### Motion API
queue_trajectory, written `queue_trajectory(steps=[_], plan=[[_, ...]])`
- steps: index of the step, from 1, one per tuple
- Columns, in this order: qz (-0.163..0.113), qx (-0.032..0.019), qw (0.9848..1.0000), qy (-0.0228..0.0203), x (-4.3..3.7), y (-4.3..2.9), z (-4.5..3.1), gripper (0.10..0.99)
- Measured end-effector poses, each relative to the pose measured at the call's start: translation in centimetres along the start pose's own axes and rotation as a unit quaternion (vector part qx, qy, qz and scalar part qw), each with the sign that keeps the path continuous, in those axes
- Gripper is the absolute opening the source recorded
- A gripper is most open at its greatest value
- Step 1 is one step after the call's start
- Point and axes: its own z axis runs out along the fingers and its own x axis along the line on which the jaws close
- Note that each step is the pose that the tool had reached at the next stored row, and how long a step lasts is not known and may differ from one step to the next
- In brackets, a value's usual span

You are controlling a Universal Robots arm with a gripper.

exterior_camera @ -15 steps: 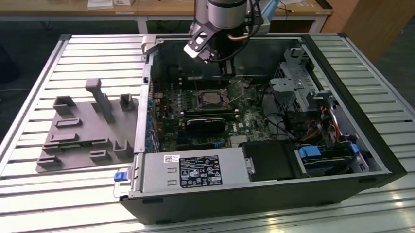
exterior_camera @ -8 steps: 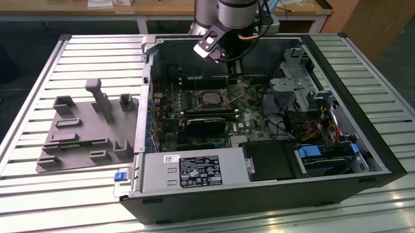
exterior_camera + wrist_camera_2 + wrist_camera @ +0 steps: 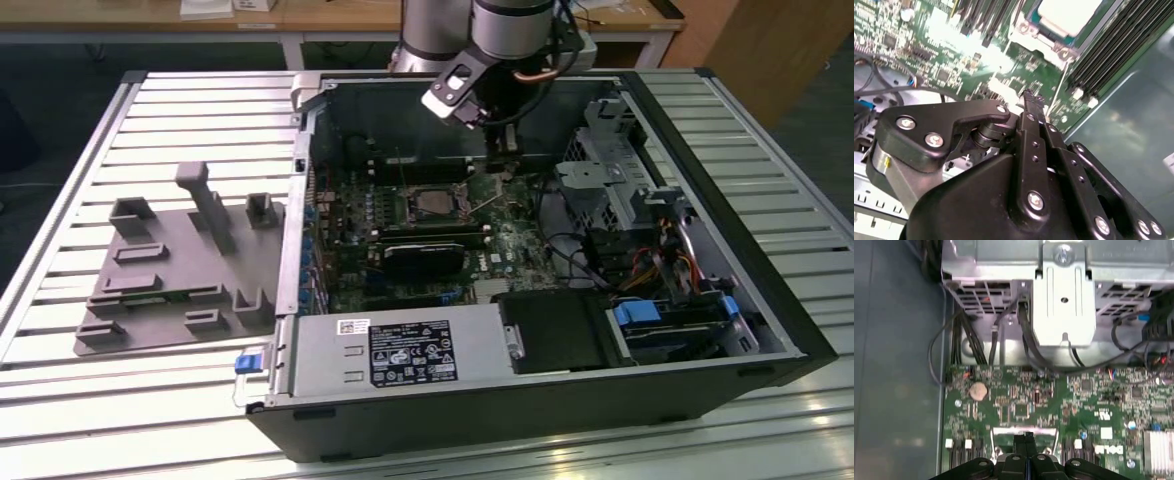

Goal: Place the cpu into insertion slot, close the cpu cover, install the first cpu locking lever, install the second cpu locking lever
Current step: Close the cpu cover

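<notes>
Fixture (image 3: 174, 270) of grey plastic at the exterior view's left, outside open case (image 3: 771, 270). Further right, cpu (image 3: 430, 204) seated in insertion slot (image 3: 430, 222), cpu cover (image 3: 404, 204) seemingly down around it. Right again, thin wire locking lever (image 3: 489, 205) raised, not latched. Just beside it, gripper (image 3: 503, 165), fingers pressed together in both wrist views, nothing seen pinched. In hand, by judgement: nothing. Needed for next move: fine alignment on so slim a wire, then steady downward pressure.

The arm (image 3: 497, 30) angles downward, its claw (image 3: 1027, 436) pinched fully together.
</notes>
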Motion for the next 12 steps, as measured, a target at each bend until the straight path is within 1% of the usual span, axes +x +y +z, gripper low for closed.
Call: queue_trajectory(steps=[8,10,12], plan=[[0.000,0.0000,1.0000,-0.0001,0.02,2.45,0.23,0.106],[0.000,0.0002,1.0000,0.0000,0.03,2.89,0.30,0.106],[0.000,0.0013,1.0000,-0.0002,0.03,3.05,0.45,0.106]])
